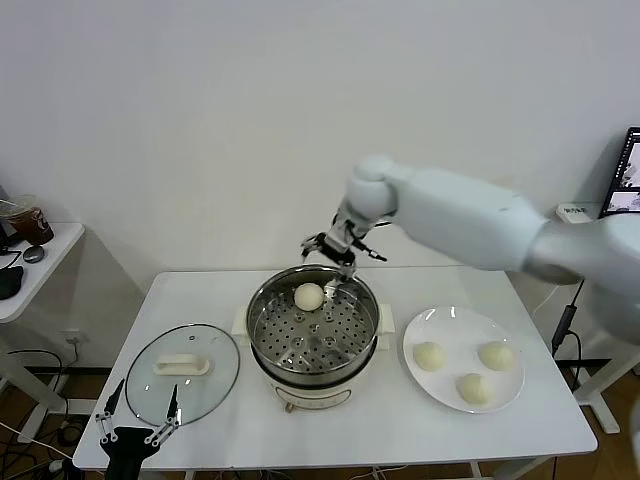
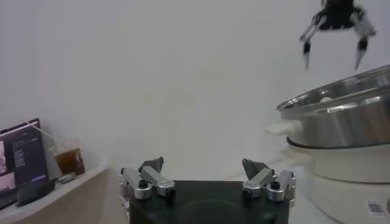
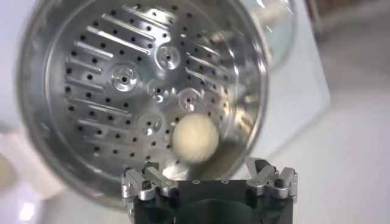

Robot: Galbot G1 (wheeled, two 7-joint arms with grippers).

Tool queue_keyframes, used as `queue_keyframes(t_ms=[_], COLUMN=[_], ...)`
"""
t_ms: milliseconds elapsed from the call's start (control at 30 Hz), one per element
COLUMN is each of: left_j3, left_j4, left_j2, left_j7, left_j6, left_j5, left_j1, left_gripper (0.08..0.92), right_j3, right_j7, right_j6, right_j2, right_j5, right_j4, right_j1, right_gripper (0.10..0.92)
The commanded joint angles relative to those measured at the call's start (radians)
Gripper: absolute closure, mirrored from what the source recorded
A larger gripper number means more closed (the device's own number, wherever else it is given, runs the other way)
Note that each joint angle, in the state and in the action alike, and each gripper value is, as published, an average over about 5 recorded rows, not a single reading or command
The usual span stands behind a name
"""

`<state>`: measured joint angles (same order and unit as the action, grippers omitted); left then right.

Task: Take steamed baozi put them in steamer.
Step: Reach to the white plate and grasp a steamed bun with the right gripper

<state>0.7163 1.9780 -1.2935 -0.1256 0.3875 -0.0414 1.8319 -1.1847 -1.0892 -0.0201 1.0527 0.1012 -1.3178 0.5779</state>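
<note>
The steamer [image 1: 313,340] stands mid-table, a shiny steel pot with a perforated tray [image 3: 122,79]. One baozi [image 1: 309,296] lies on the tray by the far wall, free of any grip; in the right wrist view this baozi [image 3: 195,139] sits just beyond the fingers. My right gripper [image 1: 335,260] hovers open and empty over the steamer's far rim, and it shows as the right gripper [image 2: 334,52] above the steamer [image 2: 341,115] in the left wrist view. Three more baozi [image 1: 428,355] [image 1: 496,355] [image 1: 475,389] lie on the white plate [image 1: 450,322]. My left gripper [image 1: 138,412] waits open at the table's near left corner.
A round glass lid [image 1: 183,372] with a white handle lies flat left of the steamer, just beyond the left gripper. A side table [image 1: 45,255] with a cup and dark items stands at the far left. A screen [image 1: 625,175] shows at the right edge.
</note>
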Motion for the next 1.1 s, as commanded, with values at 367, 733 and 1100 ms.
queue_keyframes(t_ms=[367, 733, 1100], left_j3=[0.024, 0.044, 0.062], left_j4=[0.012, 0.028, 0.023], left_j2=[0.014, 0.003, -0.005], left_j7=[0.006, 0.012, 0.014], left_j6=[0.006, -0.001, -0.003], left_j5=[0.01, 0.007, 0.007], left_j1=[-0.009, -0.01, -0.007], left_gripper=[0.177, 0.177, 0.177], right_j3=[-0.005, 0.274, 0.322], right_j7=[-0.066, -0.012, -0.004], right_j6=[0.391, 0.308, 0.241], right_j2=[-0.587, -0.499, -0.326], right_j5=[0.017, -0.154, -0.234], right_j4=[-0.299, -0.12, 0.013], right_j1=[-0.145, -0.495, -0.588], right_gripper=[0.203, 0.203, 0.203])
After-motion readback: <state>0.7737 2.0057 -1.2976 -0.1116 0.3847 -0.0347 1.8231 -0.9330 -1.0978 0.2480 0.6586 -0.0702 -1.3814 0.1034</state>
